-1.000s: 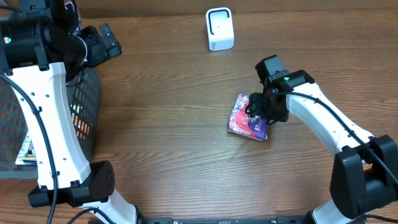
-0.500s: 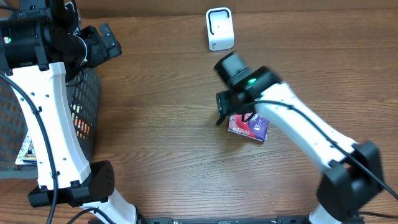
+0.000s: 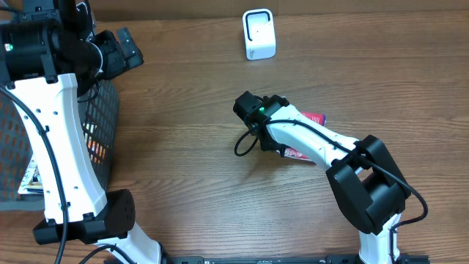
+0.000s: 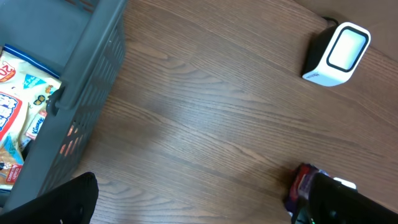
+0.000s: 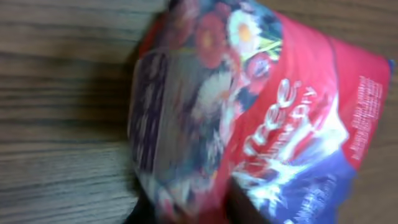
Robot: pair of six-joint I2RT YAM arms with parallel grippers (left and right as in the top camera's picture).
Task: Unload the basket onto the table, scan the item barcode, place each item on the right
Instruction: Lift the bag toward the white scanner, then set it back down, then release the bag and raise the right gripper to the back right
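Right pincer (image 3: 272, 141) is swinging leftward, now hovering over the colourful packet (image 3: 314, 117) on the bench (image 3: 183, 169) (clenched or not, I cannot tell); packet is sitting well apart from the scanner (image 3: 258, 34), not yet scanned.

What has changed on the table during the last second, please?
The right arm swung left and now lies over the packet, hiding most of it; the packet seems slightly shifted. Whether it is gripped is unclear. The scanner, basket and left arm stayed put.
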